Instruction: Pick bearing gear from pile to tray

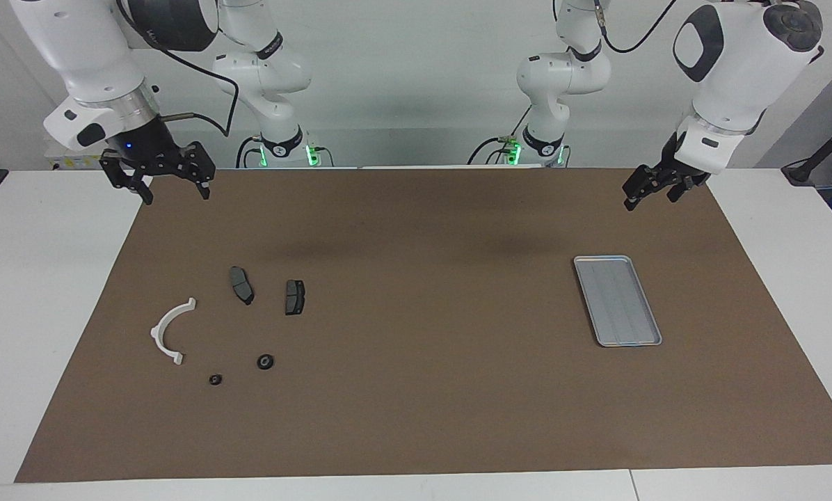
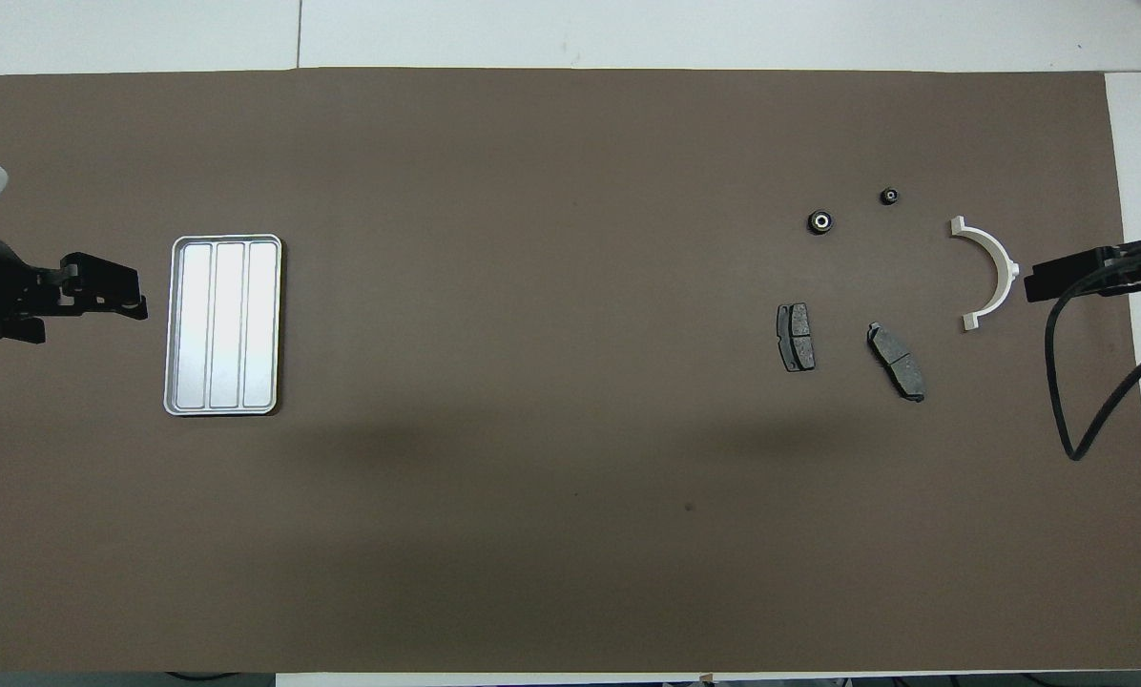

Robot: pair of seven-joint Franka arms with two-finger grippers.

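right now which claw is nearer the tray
Left. The left claw hangs open over the mat at the tray's end of the table. The right claw, also open, hangs at the other end, above the pile's white bracket.

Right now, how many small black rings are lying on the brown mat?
2, both toward the right arm's end, farther from the robots than the brake pads. The larger ring lies beside the smaller ring, apart from it. None looks hidden.
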